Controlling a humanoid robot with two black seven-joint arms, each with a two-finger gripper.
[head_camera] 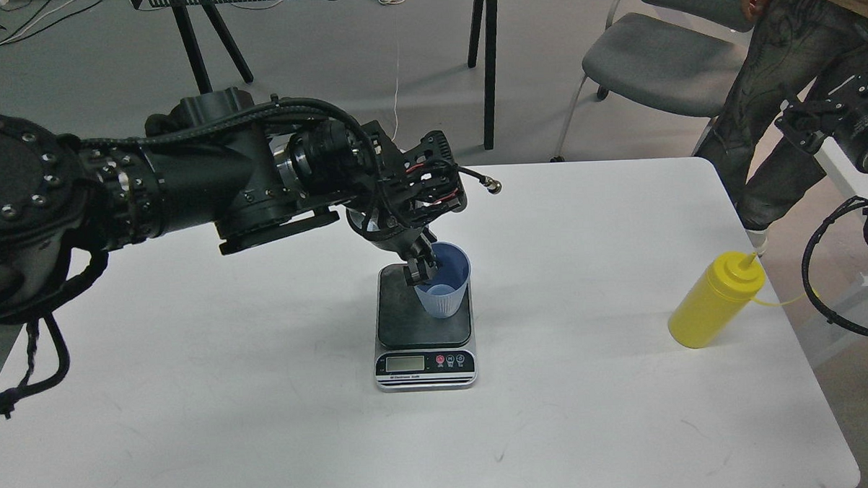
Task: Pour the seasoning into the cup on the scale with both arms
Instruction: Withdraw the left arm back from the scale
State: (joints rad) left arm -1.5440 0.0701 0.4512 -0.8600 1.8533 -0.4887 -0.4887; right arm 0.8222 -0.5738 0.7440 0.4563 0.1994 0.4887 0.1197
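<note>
The light-blue ribbed cup (444,290) is over the dark plate of the scale (400,321) at the table's middle, nearly upright, mouth tipped slightly toward me. I cannot tell whether its base touches the plate. My left gripper (420,270) comes in from the left and is shut on the cup's near-left rim, one finger inside. The yellow seasoning bottle (716,303) stands alone near the table's right edge. My right arm's dark end (809,124) shows at the right edge, above and behind the bottle; its fingers cannot be told apart.
The white table (591,412) ends close to the right of the bottle. A person's legs (775,80) and a grey chair (658,55) stand beyond the back right corner. Black cables (822,288) hang by the right edge.
</note>
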